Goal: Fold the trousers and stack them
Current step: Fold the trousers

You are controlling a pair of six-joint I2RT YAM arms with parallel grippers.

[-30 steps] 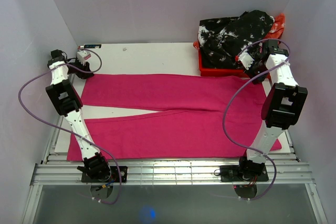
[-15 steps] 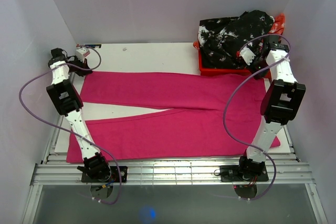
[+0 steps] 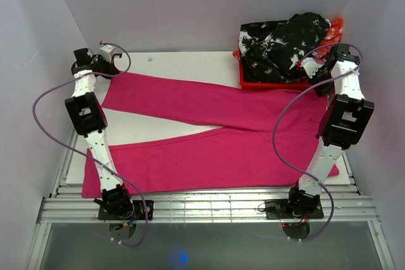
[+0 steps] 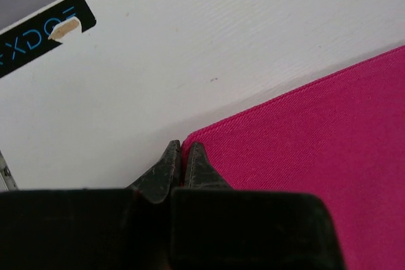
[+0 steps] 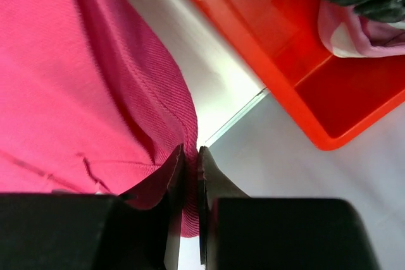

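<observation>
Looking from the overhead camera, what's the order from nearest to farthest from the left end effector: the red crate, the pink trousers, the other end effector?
1. The pink trousers: corner pinched in the left end effector.
2. The red crate: back right.
3. The right end effector: far right, past the crate's near corner.

A robot lab cell: plain white walls (image 3: 190, 4) box in a white table (image 3: 183, 61); a left arm (image 3: 85, 115) and right arm (image 3: 342, 124), both trailing cables, are bolted to an aluminium rail (image 3: 209, 210) at its near edge; a red crate (image 3: 272, 85) of clothes (image 3: 278, 42) sits far right
</observation>
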